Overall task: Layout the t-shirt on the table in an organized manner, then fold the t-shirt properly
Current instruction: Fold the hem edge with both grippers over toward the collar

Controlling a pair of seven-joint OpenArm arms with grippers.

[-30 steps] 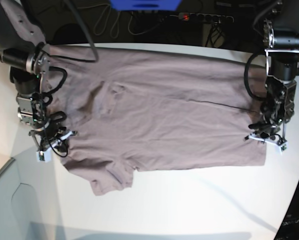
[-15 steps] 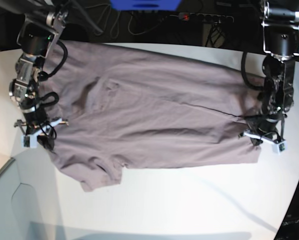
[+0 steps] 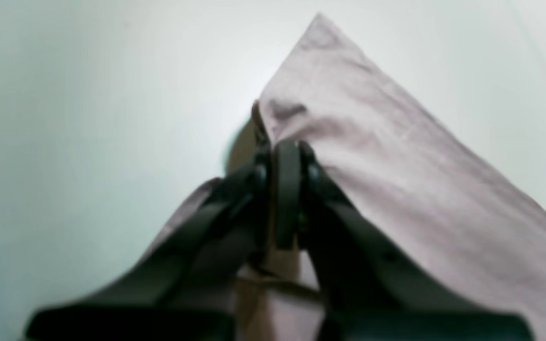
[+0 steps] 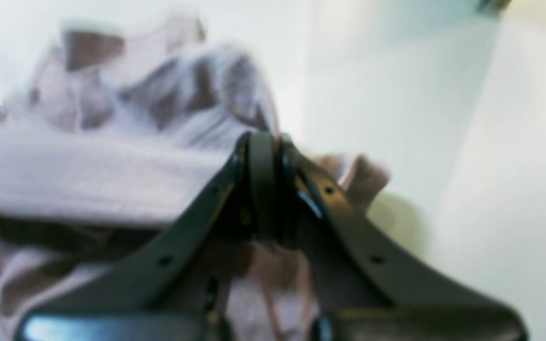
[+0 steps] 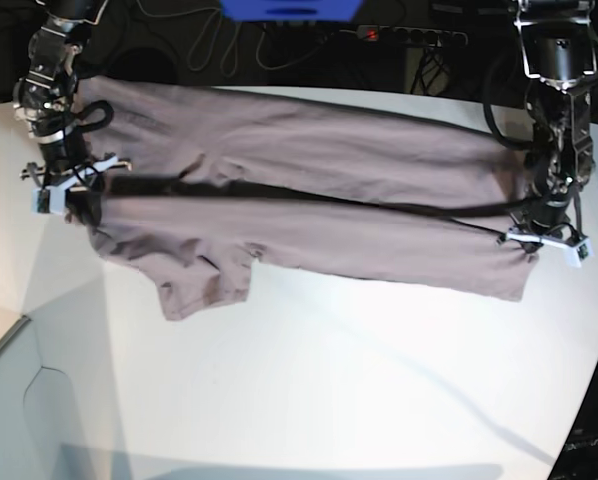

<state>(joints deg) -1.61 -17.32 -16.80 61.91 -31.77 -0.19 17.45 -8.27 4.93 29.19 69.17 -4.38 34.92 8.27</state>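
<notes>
- The left hand (image 5: 545,240), at the right edge of the base view, is closed on the t-shirt (image 5: 309,235), pinching the cloth at its hem end and holding it lifted.
- In the left wrist view the dark fingers (image 3: 286,189) meet on a fold of the mauve-grey fabric (image 3: 396,180), and a pointed corner of cloth reaches toward the upper centre of the frame over the white bench (image 3: 88,118).
- The right hand (image 5: 64,182), at the upper left of the base view, is also closed on the t-shirt, gripping it at the collar and shoulder end.
- In the right wrist view its fingers (image 4: 263,184) clamp bunched, wrinkled fabric (image 4: 112,156); the picture is blurred.
- Between the two hands the t-shirt stretches across the upper half of the base view as two long bands, with a dark shadowed fold line between them.
- A short sleeve (image 5: 204,285) lies in the lower left part of the garment, on the bench (image 5: 329,400).
- Beyond the far edge of the bench, a power strip (image 5: 404,36) and cables (image 5: 219,45) show along the top of the frame.
</notes>
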